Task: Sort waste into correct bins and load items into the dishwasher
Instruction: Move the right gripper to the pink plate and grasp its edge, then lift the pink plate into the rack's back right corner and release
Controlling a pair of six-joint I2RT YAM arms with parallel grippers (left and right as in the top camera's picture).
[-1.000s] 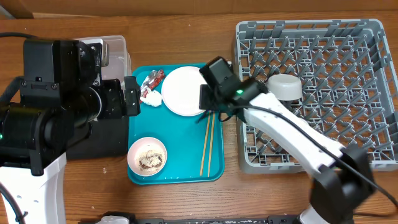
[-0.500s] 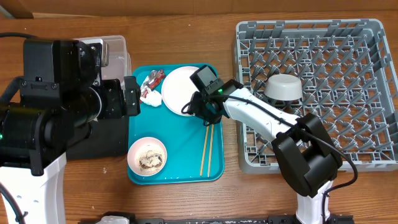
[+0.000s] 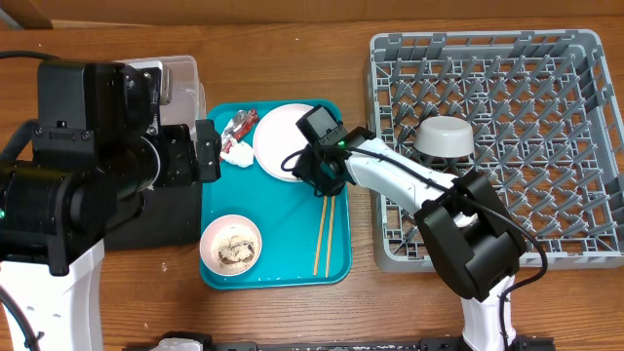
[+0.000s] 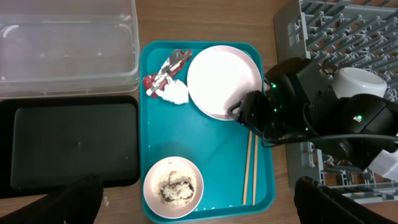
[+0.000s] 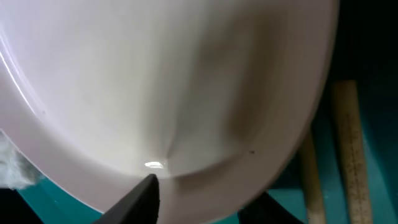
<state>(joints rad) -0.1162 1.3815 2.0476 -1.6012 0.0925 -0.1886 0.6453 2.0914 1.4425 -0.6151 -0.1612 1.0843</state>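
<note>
Far left: tub (image 4: 62, 50), clear, nothing in it that I can see. Black tray (image 4: 74, 146) sits just beside it, also bare. My left gripper (image 3: 207, 151) hangs over them w/ jaws spread full wide, holding nothing.

Next, teal tray (image 4: 211, 149). Top left on it: wrapper (image 4: 165, 70) touching napkin (image 4: 175, 93). Both look light and crushable. Bottom: small bowl (image 4: 173, 188) w/ rice and brown scraps inside. Top right: plate (image 4: 221, 78), lying flat, face up, looks clean. Chopsticks (image 4: 250, 165) lie along the tray's right side, just below the plate.

My right gripper (image 4: 239, 112) is at the plate's lower-right rim. In the right wrist view the rim fills the frame, w/ one dark fingertip (image 5: 146, 199) right at the lip. Jaws are partway in. I can't tell if they've pinched the rim or only bracket it.

Handling, my guess: the plate is stiff and smooth, so prob. slippery and maybe breakable. Flat on the tray, the rim is the only hold: one finger under the lip, one on top, set well in from the edge. Held by one side it'll want to droop, so firm grip, slow lift, clear of the chopsticks.

Far right: rack (image 3: 546, 127), w/ white bowl (image 3: 446, 136) among the pegs near its left side, looks upside down. Many peg rows are free for the plate.
</note>
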